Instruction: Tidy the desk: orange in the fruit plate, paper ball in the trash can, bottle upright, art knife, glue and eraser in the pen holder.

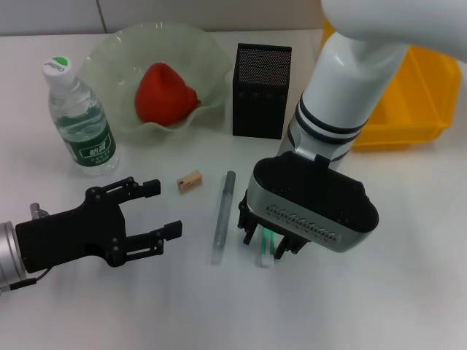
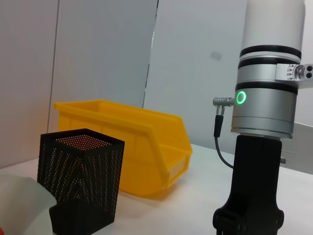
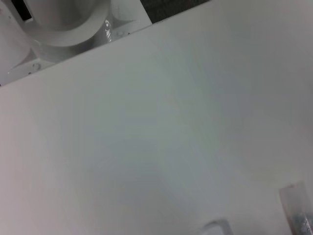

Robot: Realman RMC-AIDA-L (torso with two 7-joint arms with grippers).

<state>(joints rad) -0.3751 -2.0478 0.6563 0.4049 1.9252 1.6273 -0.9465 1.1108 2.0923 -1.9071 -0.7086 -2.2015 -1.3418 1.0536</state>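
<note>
White desk (image 1: 408, 292) across the head view, pale wall strip along the far edge. At eleven o'clock, standing upright, the bottle (image 1: 78, 120), white cap with green top uppermost. Just beside it toward twelve, the fruit plate (image 1: 117, 58), with the orange (image 1: 165, 93) resting inside. At twelve to one o'clock, the pen holder (image 1: 260, 91), upright, close to the plate's rim but not clearly touching. At two o'clock, the trash can (image 1: 416, 95), partly hidden behind the white right arm. Near centre, the eraser (image 1: 189, 181), lying alone on the desk. Just to its right, a grey pen-like stick (image 1: 222, 217), lying lengthwise, probably the art knife. Down at eight o'clock, the left gripper (image 1: 160, 211), black, fingers spread apart and holding nothing, tips pointing toward the eraser and near it, not touching. At five o'clock from centre, the right gripper (image 1: 264, 244), lowered onto a small green-and-white item (image 1: 265, 254) on the desk; fingers standing either side of it, hard to say whether pressed against it. No paper ball made out.

From the left wrist: pen holder (image 2: 80, 186) near, trash can (image 2: 142, 147) behind it, a pale corner of the fruit plate (image 2: 22, 205) at seven o'clock, right arm's black wrist at four o'clock.

From the right wrist: bare desk (image 3: 161, 132) mostly, white robot body at eleven o'clock, clear blurred objects at five o'clock, not identifiable.
</note>
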